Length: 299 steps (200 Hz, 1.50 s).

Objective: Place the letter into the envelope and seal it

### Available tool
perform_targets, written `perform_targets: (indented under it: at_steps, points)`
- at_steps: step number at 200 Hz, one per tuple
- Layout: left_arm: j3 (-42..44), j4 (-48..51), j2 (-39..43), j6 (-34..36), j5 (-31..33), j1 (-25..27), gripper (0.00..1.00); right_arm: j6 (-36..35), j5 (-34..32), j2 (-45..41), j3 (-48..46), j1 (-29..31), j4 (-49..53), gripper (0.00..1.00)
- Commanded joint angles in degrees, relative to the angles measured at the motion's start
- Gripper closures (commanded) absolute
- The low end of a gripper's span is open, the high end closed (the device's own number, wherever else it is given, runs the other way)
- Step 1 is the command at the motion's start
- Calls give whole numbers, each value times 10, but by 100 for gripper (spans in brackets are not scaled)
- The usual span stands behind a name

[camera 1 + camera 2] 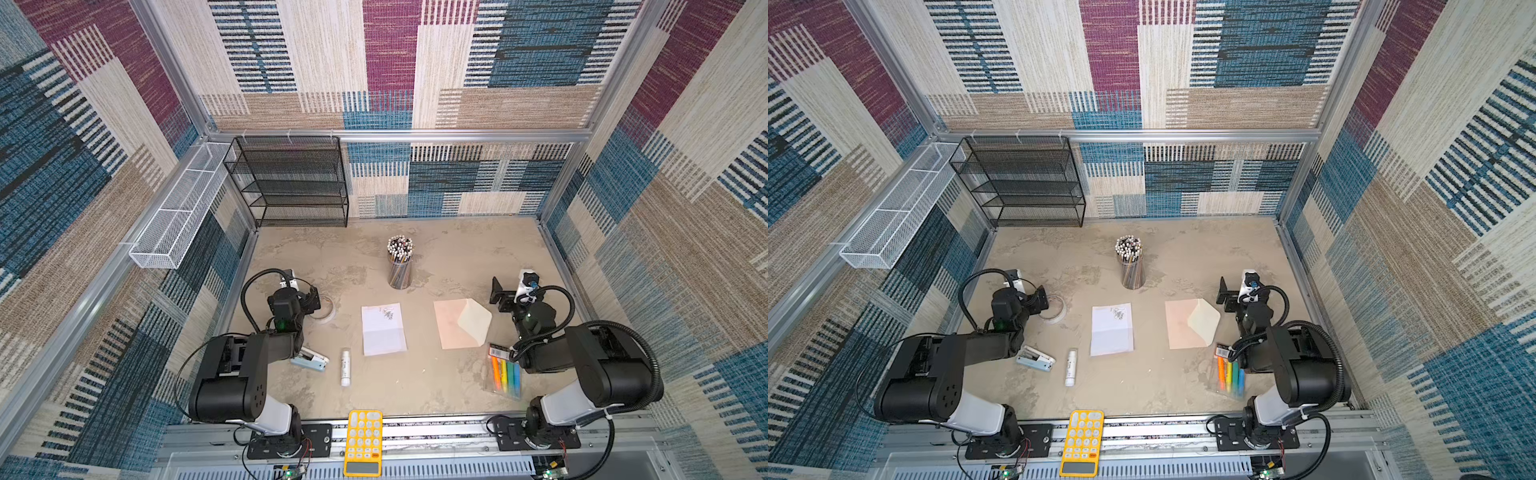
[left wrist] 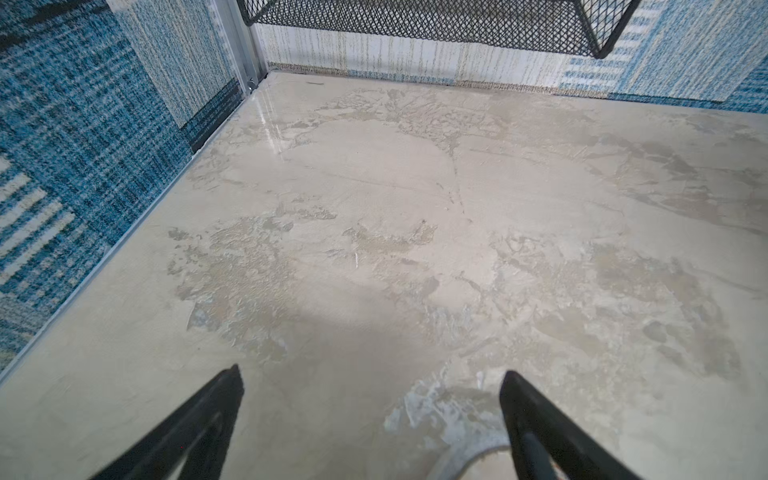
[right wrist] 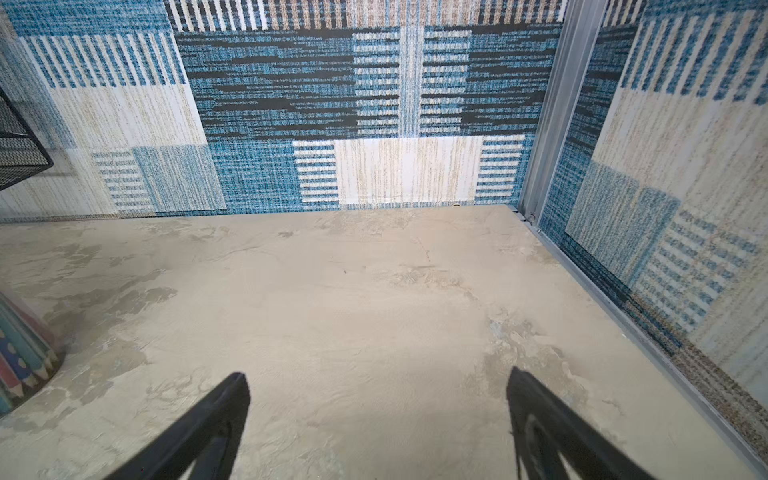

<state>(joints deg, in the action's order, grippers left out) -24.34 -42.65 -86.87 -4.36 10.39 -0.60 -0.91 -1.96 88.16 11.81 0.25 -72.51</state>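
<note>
The letter, a white creased sheet with a small dark sketch near its far edge, lies flat mid-table. To its right lies the envelope, peach-tan, its cream-lined flap open and pointing right. My left gripper hovers left of the letter, open and empty, over a tape roll. My right gripper stands just right of the flap, open and empty. Neither wrist view shows letter or envelope.
A pencil cup stands behind the papers. A stapler and glue stick lie front left, and a highlighter pack front right. A yellow calculator sits on the front rail. A black mesh shelf stands back left.
</note>
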Motion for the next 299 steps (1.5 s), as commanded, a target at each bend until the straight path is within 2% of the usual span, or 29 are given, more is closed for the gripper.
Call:
perform_targets:
  at_steps: [1, 299]
  points:
    - [-4, -5, 1, 9, 3, 0, 1, -1, 3, -1, 0, 0, -17, 0]
    - [-5, -3, 1, 10, 3, 0, 1, 0, 12, -1, 2, -3, -12, 0]
